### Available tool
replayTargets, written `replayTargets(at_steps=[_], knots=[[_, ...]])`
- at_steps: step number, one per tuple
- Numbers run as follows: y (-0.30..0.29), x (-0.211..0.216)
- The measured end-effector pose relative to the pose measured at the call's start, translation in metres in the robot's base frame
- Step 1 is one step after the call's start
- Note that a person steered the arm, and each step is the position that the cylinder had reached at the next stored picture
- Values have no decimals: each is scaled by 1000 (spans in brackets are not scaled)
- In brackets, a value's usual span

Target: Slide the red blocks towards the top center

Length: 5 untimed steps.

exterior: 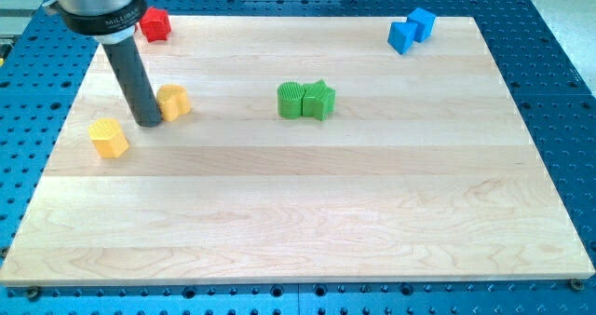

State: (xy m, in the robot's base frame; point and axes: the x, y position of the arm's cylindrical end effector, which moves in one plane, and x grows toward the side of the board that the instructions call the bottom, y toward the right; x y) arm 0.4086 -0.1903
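Note:
One red block (155, 23) shows at the board's top left corner, partly behind the arm's metal head. No other red block can be seen. My tip (149, 123) rests on the board well below the red block, touching the left side of a yellow block (174, 102).
A second yellow block (109, 138) lies below left of my tip. Two green blocks (292, 101) (318, 100) sit together at mid board. Two blue blocks (402, 36) (423, 23) sit at the top right. The wooden board (307, 222) lies on a blue perforated table.

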Motion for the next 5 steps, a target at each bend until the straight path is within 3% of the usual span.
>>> replayTargets(at_steps=[2,3,5], knots=[[-11,-112],[-83,-122],[-114,-187]])
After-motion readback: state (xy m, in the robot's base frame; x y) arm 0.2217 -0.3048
